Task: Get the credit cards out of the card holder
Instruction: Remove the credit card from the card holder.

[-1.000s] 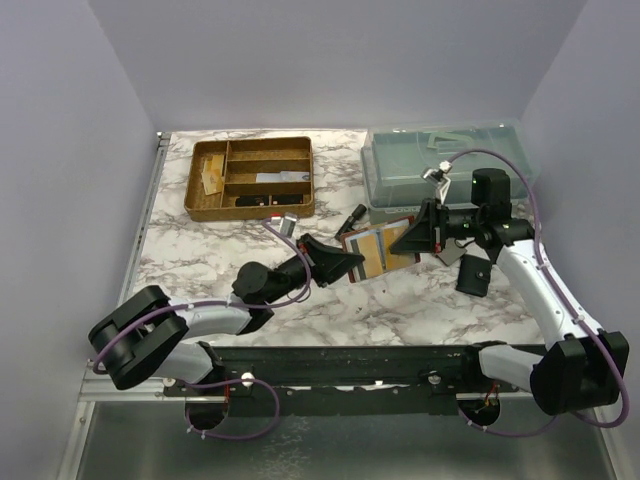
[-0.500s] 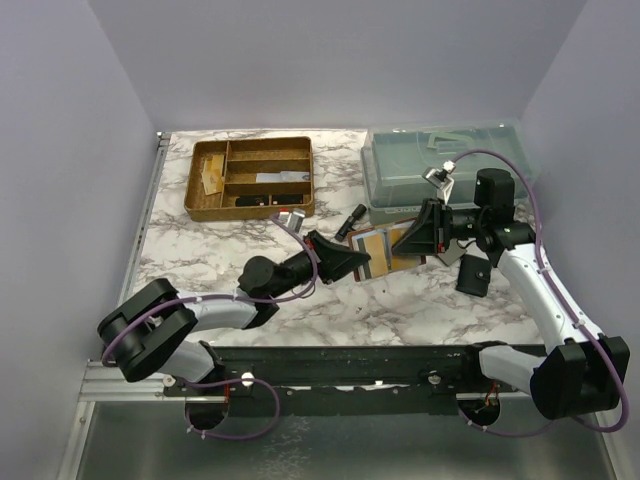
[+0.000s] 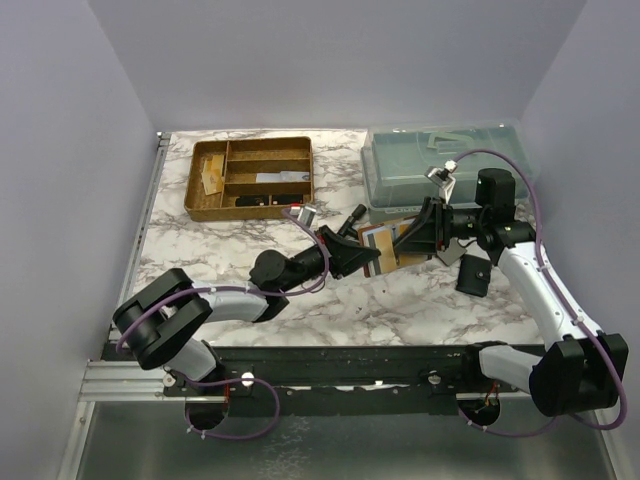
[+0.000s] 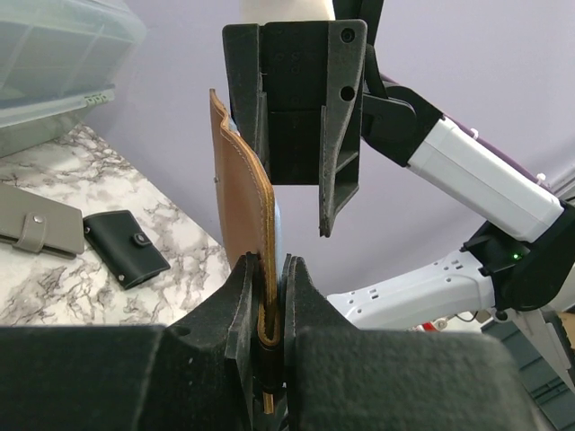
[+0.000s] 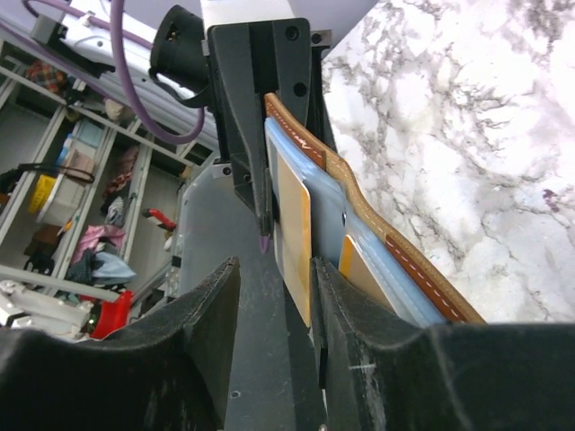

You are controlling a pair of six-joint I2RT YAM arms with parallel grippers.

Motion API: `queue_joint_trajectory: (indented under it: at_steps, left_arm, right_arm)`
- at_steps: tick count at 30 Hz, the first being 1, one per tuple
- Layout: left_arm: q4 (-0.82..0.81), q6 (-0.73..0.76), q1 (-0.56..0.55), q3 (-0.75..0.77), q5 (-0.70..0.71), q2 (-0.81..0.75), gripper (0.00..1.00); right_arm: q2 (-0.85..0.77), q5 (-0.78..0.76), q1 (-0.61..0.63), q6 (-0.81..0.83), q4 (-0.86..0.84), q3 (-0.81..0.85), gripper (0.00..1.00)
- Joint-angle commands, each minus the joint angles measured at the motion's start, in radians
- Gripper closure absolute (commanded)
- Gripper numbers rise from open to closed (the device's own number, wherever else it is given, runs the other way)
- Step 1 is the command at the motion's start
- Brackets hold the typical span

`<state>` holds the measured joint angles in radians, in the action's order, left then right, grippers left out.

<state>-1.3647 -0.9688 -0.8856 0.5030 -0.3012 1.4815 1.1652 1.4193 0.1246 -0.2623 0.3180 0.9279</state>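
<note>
Card holder (image 4: 243,180) is upright off the marble table (image 3: 420,300), one edge pinched tight in the left gripper (image 4: 269,269). Right gripper (image 5: 274,269) faces it, fingers parted either side of a tan credit card (image 5: 292,224) that sticks out of a pocket, with a gap on one side. Black pouch (image 4: 126,247) lies on the table beyond.

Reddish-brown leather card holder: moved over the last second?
Yes. The reddish-brown leather card holder, clamped in the left gripper, shifted slightly right in the top view, toward the right gripper.
</note>
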Motion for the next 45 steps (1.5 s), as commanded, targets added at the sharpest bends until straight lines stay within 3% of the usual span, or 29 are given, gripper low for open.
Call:
queue_joint_trajectory:
  at_steps: [1, 10, 20, 22, 28, 30, 32, 34, 36, 41, 45]
  left_arm:
    - [-0.067, -0.006, -0.022, 0.062, -0.035, 0.034, 1.0]
    - [-0.081, 0.004, -0.021, 0.043, -0.021, 0.02, 1.0]
    - [-0.082, -0.003, -0.025, 0.09, -0.035, 0.054, 1.0]
    - [-0.082, -0.002, -0.025, 0.094, -0.033, 0.06, 1.0]
    - [-0.082, -0.006, -0.024, 0.069, -0.01, 0.053, 1.0]
    - [-0.08, -0.007, -0.023, 0.051, 0.005, 0.034, 0.92]
    - [-0.076, -0.007, -0.021, 0.017, 0.035, 0.004, 0.67]
    - [-0.069, 0.0, -0.021, -0.027, 0.068, -0.044, 0.51]
    - [-0.043, 0.016, -0.02, -0.071, 0.1, -0.116, 0.42]
    - [0.12, 0.068, -0.019, -0.123, 0.139, -0.276, 0.36]
    - [0.166, 0.076, -0.019, -0.114, 0.115, -0.298, 0.33]
  right_arm:
    - [0.005, -0.037, 0.021, 0.02, 0.035, 0.002, 0.56]
    - [-0.012, -0.197, 0.021, 0.12, 0.133, 0.037, 0.52]
    - [0.0, 0.006, 0.021, -0.024, -0.021, -0.015, 0.54]
    - [0.001, 0.01, 0.021, -0.03, -0.025, -0.016, 0.59]
    - [-0.012, -0.007, 0.02, -0.03, -0.026, -0.012, 0.97]
    - [-0.019, -0.016, 0.018, -0.021, -0.014, -0.007, 1.0]
    - [-0.025, -0.018, 0.013, -0.018, -0.014, -0.009, 1.0]
    - [-0.031, -0.009, 0.007, -0.022, -0.024, -0.018, 1.0]
    - [-0.037, 0.007, 0.003, -0.043, -0.049, -0.027, 1.0]
    - [-0.047, 0.044, 0.0, -0.102, -0.121, -0.057, 1.0]
    - [-0.043, 0.077, -0.001, -0.149, -0.178, -0.074, 1.0]
